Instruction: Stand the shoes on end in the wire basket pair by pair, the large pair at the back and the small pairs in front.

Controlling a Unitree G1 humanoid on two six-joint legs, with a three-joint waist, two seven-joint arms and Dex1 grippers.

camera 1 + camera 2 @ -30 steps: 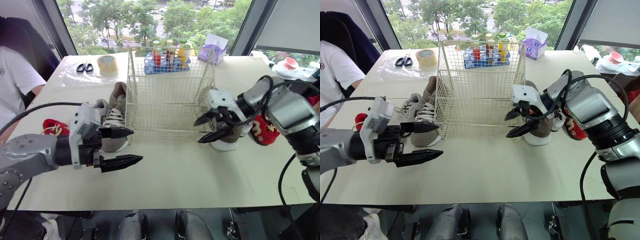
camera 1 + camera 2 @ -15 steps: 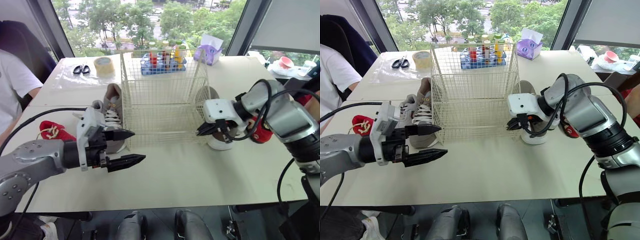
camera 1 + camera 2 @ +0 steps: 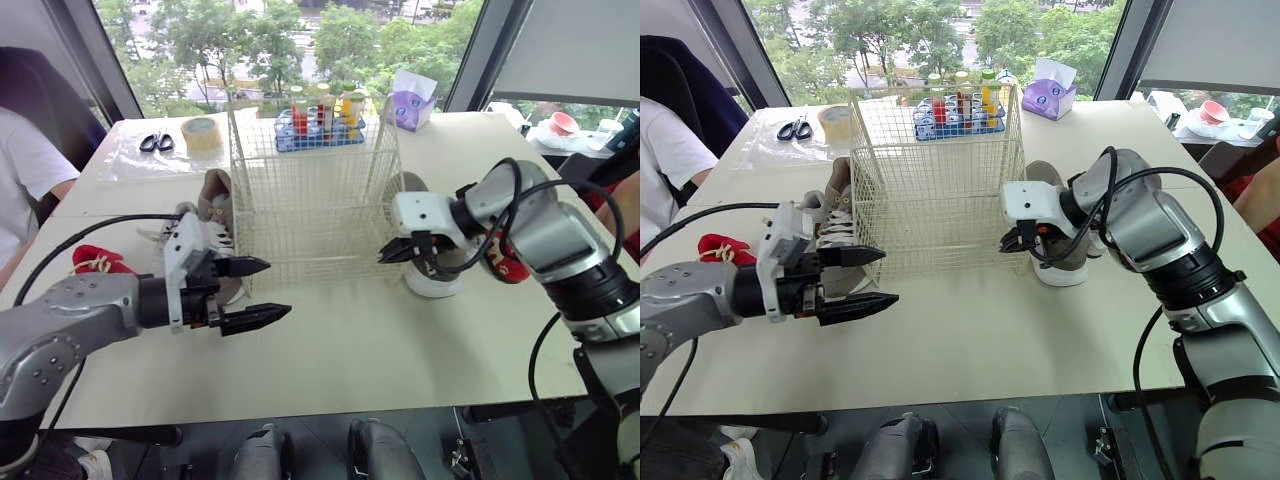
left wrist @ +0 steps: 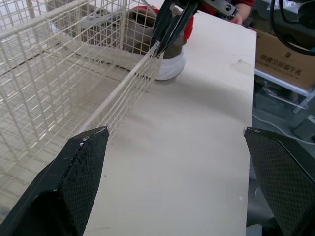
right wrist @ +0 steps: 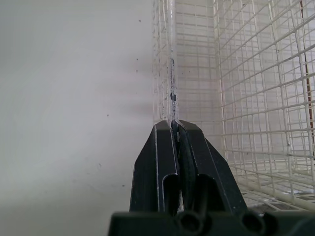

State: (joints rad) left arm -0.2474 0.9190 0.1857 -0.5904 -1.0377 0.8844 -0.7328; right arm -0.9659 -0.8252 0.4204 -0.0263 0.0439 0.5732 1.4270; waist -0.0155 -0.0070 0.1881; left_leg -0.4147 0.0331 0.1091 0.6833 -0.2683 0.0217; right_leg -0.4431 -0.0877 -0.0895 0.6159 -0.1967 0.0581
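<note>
The wire basket (image 3: 310,190) stands mid-table with nothing in it. My right gripper (image 3: 385,252) is shut on the wire at its front right corner, and the right wrist view shows the fingers (image 5: 165,147) pinched on that wire (image 5: 171,73). A brown shoe with a white sole (image 3: 428,275) sits just right of the basket. Grey sneakers (image 3: 213,205) lie against its left side. Small red shoes lie at far left (image 3: 95,262) and behind my right arm (image 3: 508,270). My left gripper (image 3: 255,292) hovers open in front of the sneakers, holding nothing.
At the back of the table are scissors (image 3: 153,143), a tape roll (image 3: 202,132), a blue rack of bottles (image 3: 320,115) and a purple tissue box (image 3: 412,98). A person in a white shirt (image 3: 20,180) sits at the left edge.
My right gripper was open beside the brown shoe; it has hardly moved from the basket's front right corner and has shut on the wire. The left gripper stays open. The camera has shifted.
</note>
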